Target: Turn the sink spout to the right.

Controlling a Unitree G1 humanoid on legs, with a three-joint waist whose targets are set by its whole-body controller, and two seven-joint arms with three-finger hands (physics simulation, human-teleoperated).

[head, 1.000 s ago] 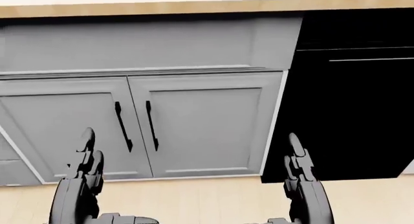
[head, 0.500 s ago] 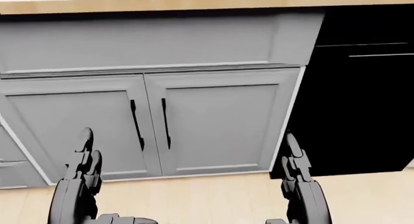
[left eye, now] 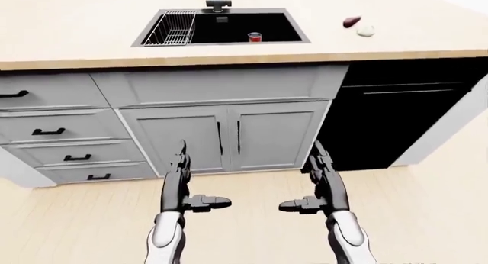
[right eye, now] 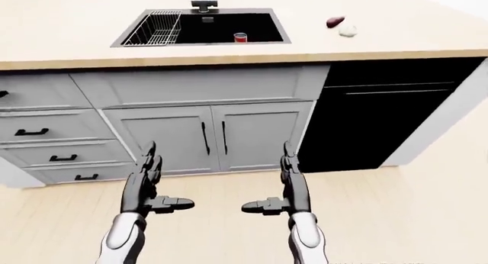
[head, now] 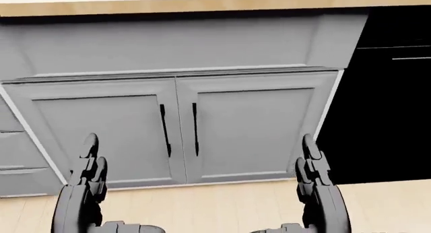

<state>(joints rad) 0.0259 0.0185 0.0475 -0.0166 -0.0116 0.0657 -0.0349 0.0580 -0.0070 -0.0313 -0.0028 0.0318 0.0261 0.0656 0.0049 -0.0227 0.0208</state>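
While my left hand (left eye: 183, 187) and right hand (left eye: 320, 187) hover spread and empty, the black rectangular sink (left eye: 229, 27) lies by the beige countertop's (left eye: 68, 29) near edge.

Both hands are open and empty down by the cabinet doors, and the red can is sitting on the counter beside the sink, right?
Not quite. The red can stands inside the sink, not on the counter, as the left-eye view shows. The rest holds: left hand and right hand are open and empty, low before the cabinet doors.
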